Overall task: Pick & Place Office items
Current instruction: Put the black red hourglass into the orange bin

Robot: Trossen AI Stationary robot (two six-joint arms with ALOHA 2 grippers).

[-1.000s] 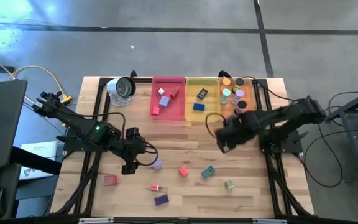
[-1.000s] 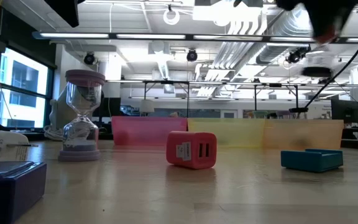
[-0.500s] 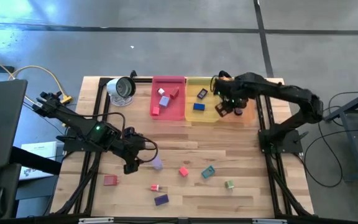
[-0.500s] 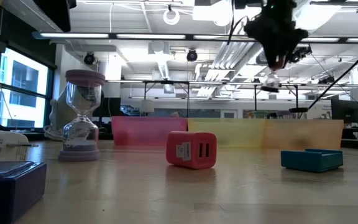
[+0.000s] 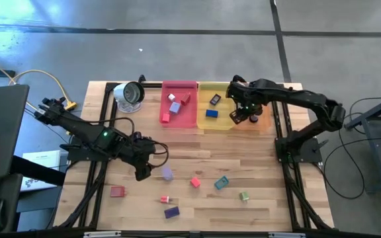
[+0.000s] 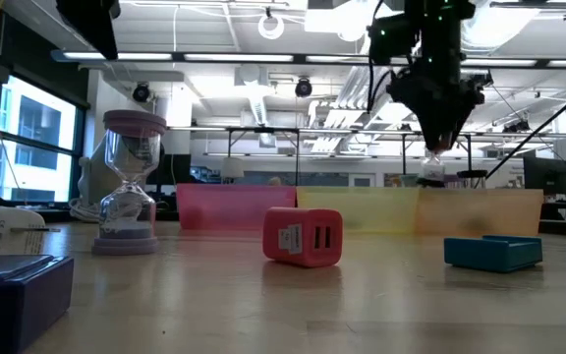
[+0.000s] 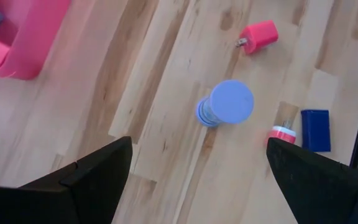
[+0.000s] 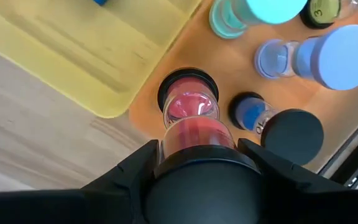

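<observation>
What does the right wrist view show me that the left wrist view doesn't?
Right wrist only: the right gripper shut on a black-capped red sand timer over the orange tray, other timers standing there, the yellow tray alongside.
Left wrist only: the open left gripper above a lavender cylinder, a red block, the pink tray.
Shared: the wooden table.

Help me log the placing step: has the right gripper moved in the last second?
Yes. In the high view the right gripper went from the bare table before the orange tray to above that tray, holding a small hourglass.
</observation>
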